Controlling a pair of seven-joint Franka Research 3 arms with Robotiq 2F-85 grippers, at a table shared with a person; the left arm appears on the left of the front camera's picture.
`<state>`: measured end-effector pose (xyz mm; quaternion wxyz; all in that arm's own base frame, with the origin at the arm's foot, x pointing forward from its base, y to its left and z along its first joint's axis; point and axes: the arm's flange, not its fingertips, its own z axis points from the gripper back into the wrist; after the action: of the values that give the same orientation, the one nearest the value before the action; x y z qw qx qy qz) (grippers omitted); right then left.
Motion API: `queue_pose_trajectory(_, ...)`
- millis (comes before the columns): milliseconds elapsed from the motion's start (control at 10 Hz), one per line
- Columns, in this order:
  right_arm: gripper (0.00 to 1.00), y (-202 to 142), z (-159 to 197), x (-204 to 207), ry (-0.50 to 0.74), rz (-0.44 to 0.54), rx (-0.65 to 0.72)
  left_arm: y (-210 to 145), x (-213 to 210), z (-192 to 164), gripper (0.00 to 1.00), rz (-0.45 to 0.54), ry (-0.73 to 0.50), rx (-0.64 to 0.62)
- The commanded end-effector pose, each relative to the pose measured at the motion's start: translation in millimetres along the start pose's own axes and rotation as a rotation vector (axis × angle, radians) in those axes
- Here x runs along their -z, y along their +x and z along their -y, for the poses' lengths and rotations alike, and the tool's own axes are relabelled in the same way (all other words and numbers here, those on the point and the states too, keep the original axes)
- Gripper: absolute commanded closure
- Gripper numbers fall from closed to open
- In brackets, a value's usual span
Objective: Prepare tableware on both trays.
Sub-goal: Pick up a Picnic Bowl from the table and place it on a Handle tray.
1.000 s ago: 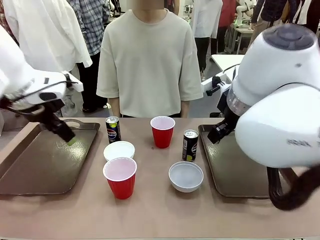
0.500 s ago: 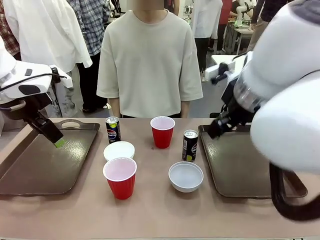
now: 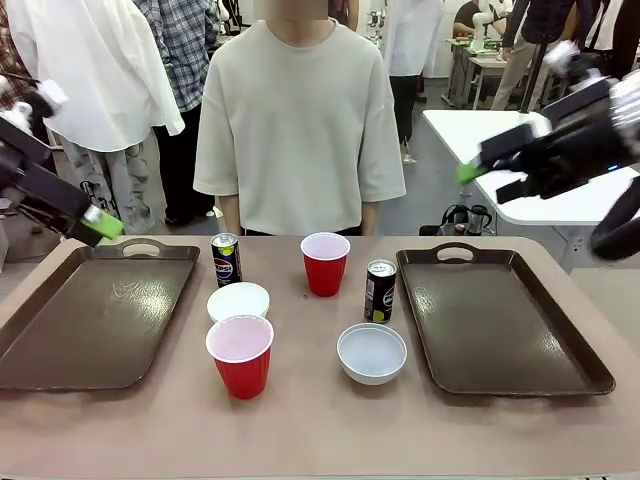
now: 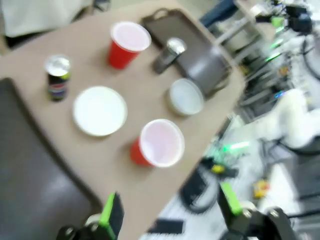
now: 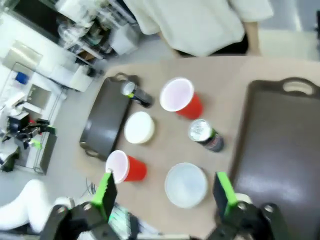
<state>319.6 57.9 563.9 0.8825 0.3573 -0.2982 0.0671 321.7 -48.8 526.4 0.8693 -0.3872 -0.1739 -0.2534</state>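
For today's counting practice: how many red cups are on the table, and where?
2. One red cup stands far-centre, left of a black can; the other red cup stands nearer the robot, in front of a white bowl. Both sit on the bare table; none looks hidden.

in the front view the table is seen from the robot's side, facing the person across it. in both wrist views it is looked down on from high; the red cups are shared.
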Motion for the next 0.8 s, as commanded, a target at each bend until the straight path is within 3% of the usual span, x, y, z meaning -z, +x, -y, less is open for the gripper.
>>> queue_pose_trajectory(0, 0.00, -83.8, 46.2, -10.1, 0.136, 0.069, 0.090, -7.4, -15.9, -44.6, 0.00, 0.061, -0.150, -0.214)
queue_pose_trajectory(300, 0.00, -115.5, 79.9, -18.3, 0.188, 0.050, 0.164, -23.4, -14.1, -69.2, 0.00, 0.140, -0.199, -0.331)
queue_pose_trajectory(700, 0.00, -124.2, 100.1, 14.2, 0.210, -0.099, 0.228, -28.3, -19.7, -60.5, 0.00, 0.205, -0.193, -0.335)
